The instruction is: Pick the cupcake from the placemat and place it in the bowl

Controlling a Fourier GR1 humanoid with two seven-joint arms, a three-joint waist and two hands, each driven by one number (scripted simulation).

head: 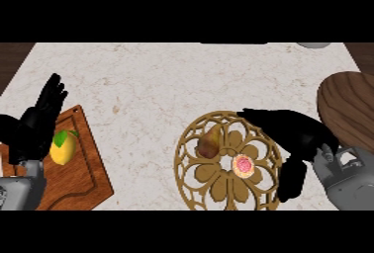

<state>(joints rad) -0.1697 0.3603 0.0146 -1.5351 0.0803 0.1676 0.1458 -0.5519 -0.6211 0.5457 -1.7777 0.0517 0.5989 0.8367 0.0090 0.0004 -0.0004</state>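
Note:
The cupcake (243, 165), seen from above with pink and red topping, sits on the right part of the round golden openwork placemat (191, 163). My right hand (300, 136) hangs just right of it, open. Its fingers (256, 114) reach left over the mat's far edge and its thumb (292, 183) points down at the near side, so the cupcake lies in the gap, untouched. The dark wooden bowl (350, 108) stands at the right edge, partly cut off. My left hand (40, 123) rests open at the left, fingers up.
A brown pear-shaped item (209, 144) lies on the placemat left of the cupcake. A yellow lemon (63, 148) sits on a wooden cutting board (84, 178) at the left. A grey object (314, 45) shows at the counter's far right edge.

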